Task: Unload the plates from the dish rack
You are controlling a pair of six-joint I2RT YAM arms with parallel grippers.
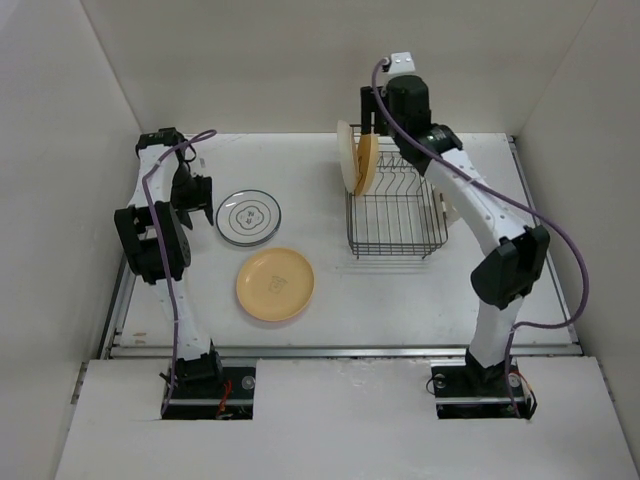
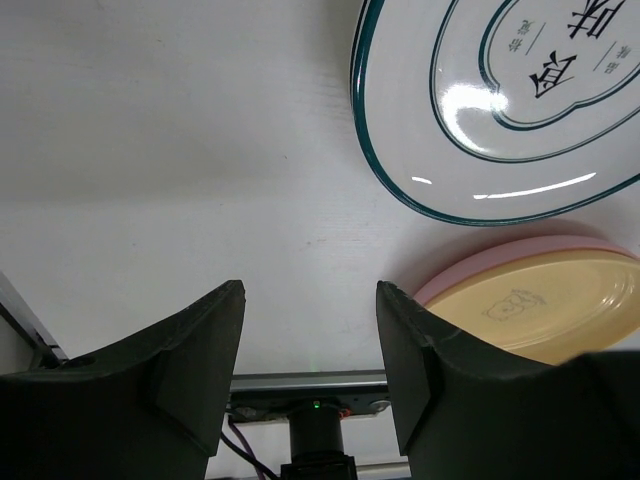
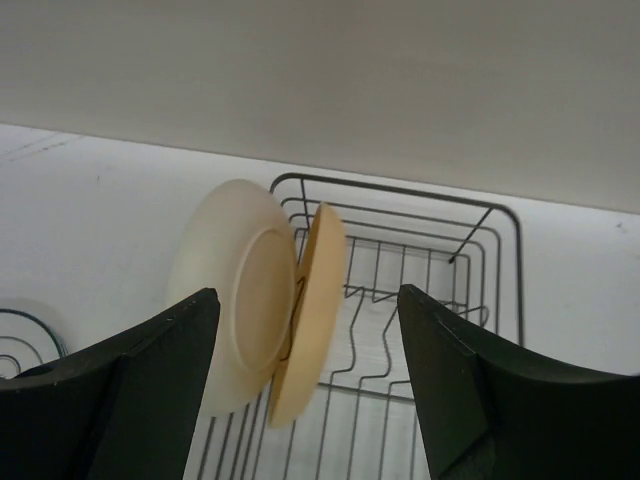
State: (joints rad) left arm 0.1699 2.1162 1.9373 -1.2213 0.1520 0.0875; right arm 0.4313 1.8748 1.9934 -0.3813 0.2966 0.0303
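The dark wire dish rack (image 1: 397,212) (image 3: 420,300) stands right of centre. Two plates stand on edge at its far left end, a cream one (image 1: 345,155) (image 3: 232,290) and a yellow-orange one (image 1: 367,163) (image 3: 312,310) leaning against it. My right gripper (image 1: 370,112) (image 3: 307,293) hovers above them, open, a finger on each side and touching neither. On the table lie a white plate with dark rings (image 1: 249,217) (image 2: 500,110) and a yellow plate (image 1: 275,284) (image 2: 540,310) resting on a pink one (image 2: 470,275). My left gripper (image 1: 196,195) (image 2: 310,290) is open and empty, left of the ringed plate.
A small cream cup holder (image 1: 440,201) hangs on the rack's right side. White walls close in the table at the back and on both sides. A metal rail (image 1: 340,351) runs along the near edge. Purple cables trail along both arms.
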